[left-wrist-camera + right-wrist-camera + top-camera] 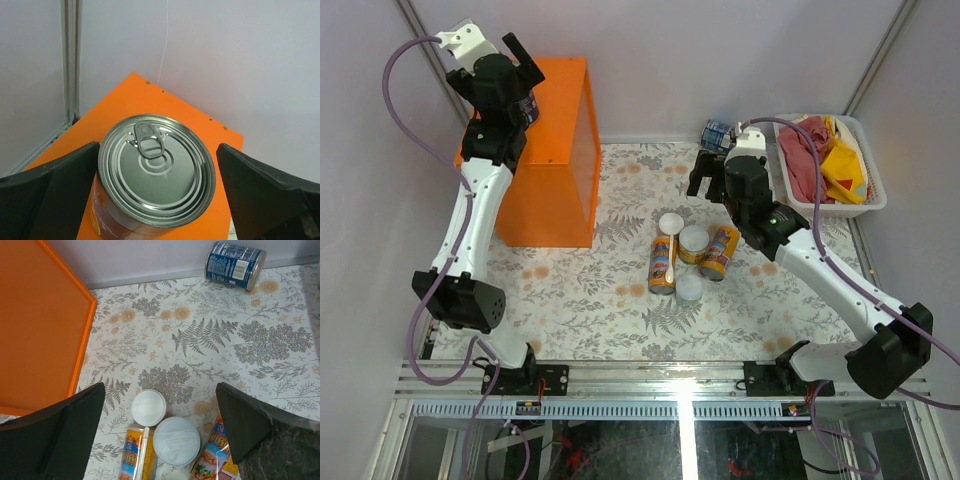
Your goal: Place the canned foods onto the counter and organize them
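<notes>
A silver-topped, blue-labelled can [156,170] stands upright on the orange counter [130,95] near its back corner. My left gripper [157,150] is open, with one finger on each side of this can. In the top view the gripper [523,58] is over the counter [560,110]. The second blue can [235,265] lies on its side at the back wall. My right gripper [160,387] is open and empty above a cluster of cans. The cluster holds two yellow-orange cans [662,265] [720,252] and pale-lidded ones [176,440] [148,407].
A white basket [875,195] holding red and yellow cloths [825,160] stands at the back right, just behind my right arm. A floral mat [590,300] covers the table. Grey walls close in the back and sides.
</notes>
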`<state>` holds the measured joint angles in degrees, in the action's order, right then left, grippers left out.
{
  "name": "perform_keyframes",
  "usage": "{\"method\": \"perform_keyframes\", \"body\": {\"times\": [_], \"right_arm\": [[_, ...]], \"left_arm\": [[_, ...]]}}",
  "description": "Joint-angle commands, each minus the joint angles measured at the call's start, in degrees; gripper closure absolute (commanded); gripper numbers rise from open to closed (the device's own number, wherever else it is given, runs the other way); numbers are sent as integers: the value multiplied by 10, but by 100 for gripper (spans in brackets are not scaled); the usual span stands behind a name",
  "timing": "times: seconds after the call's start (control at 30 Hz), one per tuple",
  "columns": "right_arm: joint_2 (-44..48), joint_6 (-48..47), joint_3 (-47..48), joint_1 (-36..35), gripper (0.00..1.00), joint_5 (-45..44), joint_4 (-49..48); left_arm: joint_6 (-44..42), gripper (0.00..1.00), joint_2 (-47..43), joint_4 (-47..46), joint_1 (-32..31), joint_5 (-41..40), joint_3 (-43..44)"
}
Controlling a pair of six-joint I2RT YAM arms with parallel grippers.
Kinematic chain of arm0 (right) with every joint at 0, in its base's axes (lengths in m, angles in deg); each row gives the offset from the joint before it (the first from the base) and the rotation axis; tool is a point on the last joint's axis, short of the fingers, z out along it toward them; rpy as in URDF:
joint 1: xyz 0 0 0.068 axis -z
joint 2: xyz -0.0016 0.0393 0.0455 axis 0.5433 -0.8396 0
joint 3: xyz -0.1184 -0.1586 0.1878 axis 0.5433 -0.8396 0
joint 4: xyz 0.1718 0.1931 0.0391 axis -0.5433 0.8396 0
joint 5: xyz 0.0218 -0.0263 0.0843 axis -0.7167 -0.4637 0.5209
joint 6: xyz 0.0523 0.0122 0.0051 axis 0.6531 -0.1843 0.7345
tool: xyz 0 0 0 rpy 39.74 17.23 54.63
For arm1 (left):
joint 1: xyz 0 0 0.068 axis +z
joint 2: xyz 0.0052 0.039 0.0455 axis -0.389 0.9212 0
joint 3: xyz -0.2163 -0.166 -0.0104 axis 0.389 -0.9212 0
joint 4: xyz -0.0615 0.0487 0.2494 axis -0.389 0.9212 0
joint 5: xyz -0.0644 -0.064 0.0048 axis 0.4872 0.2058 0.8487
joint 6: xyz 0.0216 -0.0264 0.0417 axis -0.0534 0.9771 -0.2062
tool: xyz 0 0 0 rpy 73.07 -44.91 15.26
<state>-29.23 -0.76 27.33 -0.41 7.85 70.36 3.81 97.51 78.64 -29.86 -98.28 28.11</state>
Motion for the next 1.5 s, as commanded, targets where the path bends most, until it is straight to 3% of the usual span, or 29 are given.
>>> {"method": "perform_keyframes", "body": {"times": [0.0,0.53,0.73,1.0,1.47], "right_arm": [[1,-6,37,3,0,7,-41],[13,0,29,2,0,12,-46],[19,5,25,2,0,12,-47],[23,21,11,3,9,14,-57],[18,18,5,3,12,2,-59]], "left_arm": [[19,0,-37,-13,4,37,-1],[-29,1,-195,-56,-9,64,-141],[-57,20,-248,-47,-39,74,-202],[-39,67,-237,-21,-61,30,-261],[-6,70,-125,-76,-60,-24,-234]]}}
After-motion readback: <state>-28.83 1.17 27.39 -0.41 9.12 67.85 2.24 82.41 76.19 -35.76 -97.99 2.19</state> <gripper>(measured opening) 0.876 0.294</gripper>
